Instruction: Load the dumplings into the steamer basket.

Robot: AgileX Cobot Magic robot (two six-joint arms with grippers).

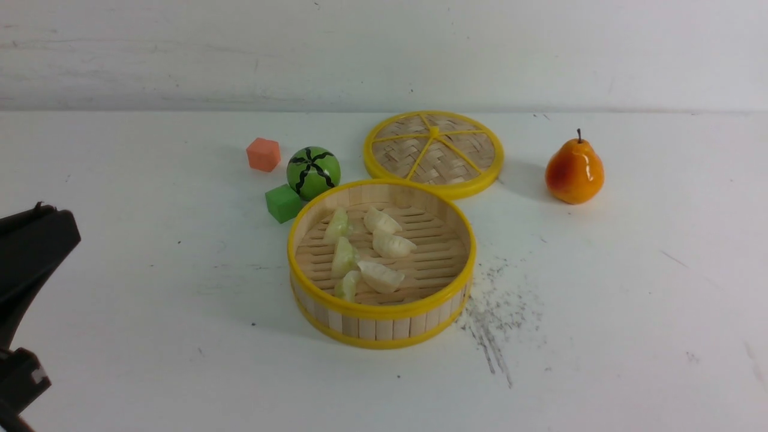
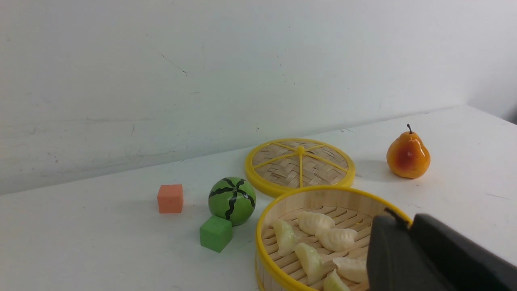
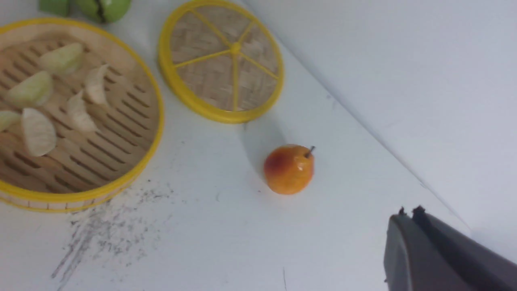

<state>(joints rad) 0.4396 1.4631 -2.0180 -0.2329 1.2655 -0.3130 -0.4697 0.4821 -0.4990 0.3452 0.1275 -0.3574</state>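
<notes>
Bamboo steamer basket [image 1: 381,309] holds all six dumplings [image 1: 391,245], clustered toward its left half. Left gripper [image 2: 398,220] and right gripper [image 3: 408,214] both sit pressed together, empty, raised clear of it. Risk: a descending arm could nudge the basket and tip dumplings out.

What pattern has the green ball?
Wavy black stripes radiating from its top, like a watermelon; clearest in the front view.

dumplings [image 1: 366,252]: six in steamer basket [image 1: 384,312] | lid [image 1: 433,153]: behind | left claw [image 1: 36,240]: far left
</notes>
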